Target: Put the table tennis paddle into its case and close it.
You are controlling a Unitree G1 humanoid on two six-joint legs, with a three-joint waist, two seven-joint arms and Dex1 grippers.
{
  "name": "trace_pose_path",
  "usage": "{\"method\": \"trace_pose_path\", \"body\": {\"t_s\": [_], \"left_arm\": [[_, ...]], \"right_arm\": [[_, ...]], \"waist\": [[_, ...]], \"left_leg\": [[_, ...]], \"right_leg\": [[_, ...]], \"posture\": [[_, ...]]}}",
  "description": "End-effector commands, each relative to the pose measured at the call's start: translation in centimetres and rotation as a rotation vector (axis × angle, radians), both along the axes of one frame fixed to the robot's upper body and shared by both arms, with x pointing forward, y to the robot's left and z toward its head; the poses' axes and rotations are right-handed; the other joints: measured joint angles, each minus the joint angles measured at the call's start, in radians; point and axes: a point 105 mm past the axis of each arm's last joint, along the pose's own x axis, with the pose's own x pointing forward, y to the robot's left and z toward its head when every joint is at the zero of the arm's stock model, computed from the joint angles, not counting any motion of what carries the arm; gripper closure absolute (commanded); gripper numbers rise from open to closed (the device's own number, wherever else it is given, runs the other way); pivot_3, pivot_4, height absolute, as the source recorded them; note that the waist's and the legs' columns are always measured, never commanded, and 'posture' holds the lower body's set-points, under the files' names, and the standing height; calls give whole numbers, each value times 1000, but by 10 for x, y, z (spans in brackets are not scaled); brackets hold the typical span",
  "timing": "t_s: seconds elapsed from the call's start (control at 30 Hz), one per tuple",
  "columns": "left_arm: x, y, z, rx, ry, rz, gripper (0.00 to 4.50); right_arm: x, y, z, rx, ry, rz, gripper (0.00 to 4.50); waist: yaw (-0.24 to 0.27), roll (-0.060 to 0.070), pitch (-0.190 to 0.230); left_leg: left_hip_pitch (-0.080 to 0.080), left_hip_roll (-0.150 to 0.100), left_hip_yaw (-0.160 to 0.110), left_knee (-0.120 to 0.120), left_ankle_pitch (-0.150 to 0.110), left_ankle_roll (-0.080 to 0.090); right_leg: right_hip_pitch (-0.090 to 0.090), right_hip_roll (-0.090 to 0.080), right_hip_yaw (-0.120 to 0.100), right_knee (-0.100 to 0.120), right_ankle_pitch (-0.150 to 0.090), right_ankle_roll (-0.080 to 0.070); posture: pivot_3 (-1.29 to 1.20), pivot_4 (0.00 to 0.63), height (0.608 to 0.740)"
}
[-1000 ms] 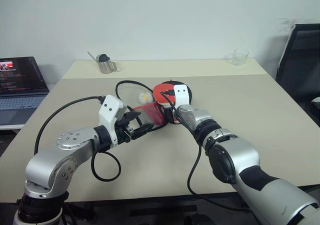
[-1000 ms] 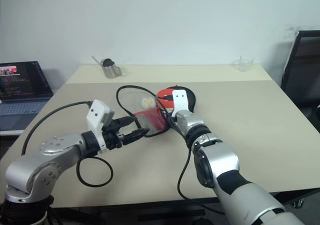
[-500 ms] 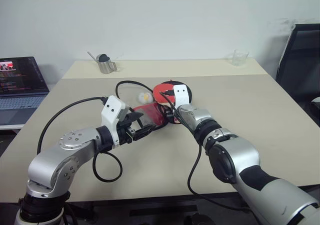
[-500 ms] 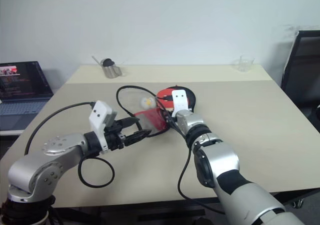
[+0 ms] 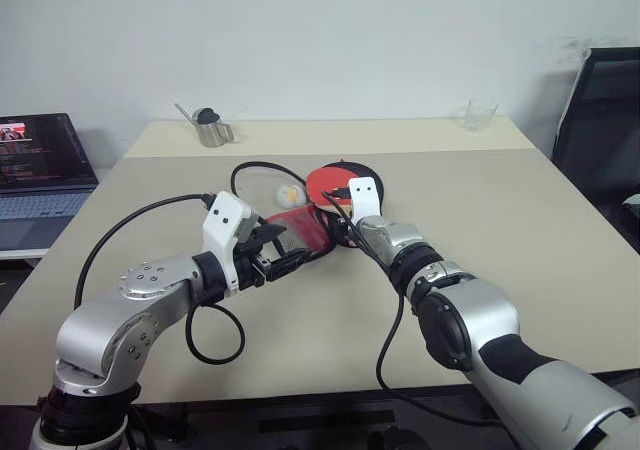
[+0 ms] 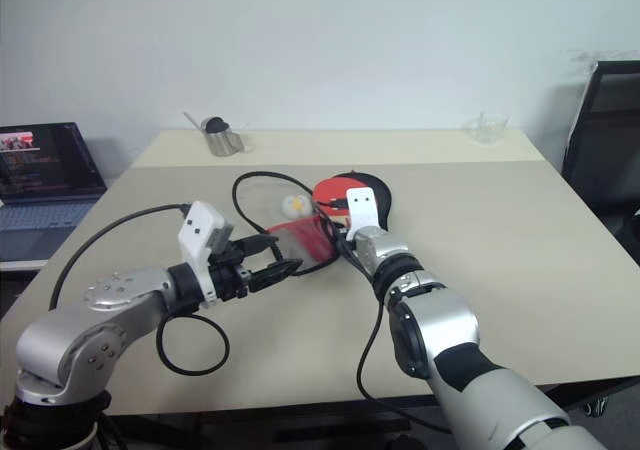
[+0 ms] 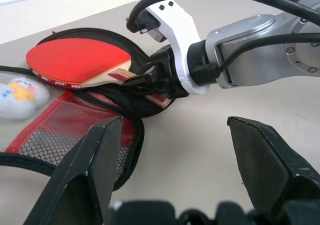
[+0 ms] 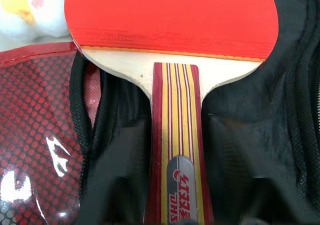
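The table tennis paddle (image 8: pixel 170 20) lies flat on the black inside of the open case (image 8: pixel 295 85), red blade away from me and striped wooden handle toward my right arm. My right gripper (image 8: pixel 179 127) is closing around the handle, one finger on each side; it also appears in the left wrist view (image 7: pixel 150 82). The case's red mesh flap (image 7: pixel 65 130) is folded open beside the blade, with the white-yellow plush keychain (image 5: pixel 288 194) just past it. My left gripper (image 7: pixel 175 122) hovers open and empty just short of the flap.
A metal cup with a spoon (image 5: pixel 211 130) and a clear glass (image 5: pixel 479 115) stand at the table's far edge. A laptop (image 5: pixel 40 170) sits to the left. A black chair (image 5: pixel 600 130) is at the right. Black cables (image 5: pixel 215 330) loop near my left arm.
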Motion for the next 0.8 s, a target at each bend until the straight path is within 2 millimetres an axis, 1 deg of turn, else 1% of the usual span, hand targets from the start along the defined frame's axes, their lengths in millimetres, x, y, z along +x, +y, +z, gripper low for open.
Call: {"method": "trace_pose_path", "body": {"t_s": [0.03,0.2,0.37,0.4,0.47,0.57,0.7,0.8], "left_arm": [[-1,-1,11,-2,-52,-6,840],[-1,0,11,-1,-52,-6,840],[0,0,11,-1,-51,-7,840],[0,0,11,0,-51,-7,840],[-1,0,11,-1,-50,-8,840],[-1,0,11,0,-49,-8,840],[0,0,11,0,-50,-10,840],[0,0,11,0,-50,-10,840]], "right_arm": [[3,2,11,6,-35,4,3444],[4,1,16,19,-43,0,3444],[6,6,32,83,-68,10,3444],[7,7,38,93,-87,18,3444],[9,9,48,97,-123,30,3444],[10,9,58,92,-153,34,3444],[12,6,60,79,-165,26,3444],[13,1,57,70,-158,-3,3444]], "waist": [[0,0,0],[0,0,0],[0,0,0],[0,0,0],[-1,0,0],[-2,0,0],[-2,0,0],[-2,0,0]], "left_leg": [[0,0,0,0,0,0],[0,0,0,0,0,0],[0,0,0,0,0,0],[0,0,0,0,0,0],[0,0,0,0,0,0],[0,0,0,0,0,0],[0,0,0,0,0,0],[0,0,0,0,0,0]], "right_leg": [[0,0,0,0,0,0],[0,0,0,0,0,0],[0,0,0,0,0,0],[0,0,0,0,0,0],[0,0,0,0,0,0],[0,0,0,0,0,0],[0,0,0,0,0,0],[0,0,0,0,0,0]], "posture": [[0,150,740],[0,150,740],[0,150,740],[0,150,740],[0,150,740],[0,150,740],[0,150,740],[0,150,740]]}}
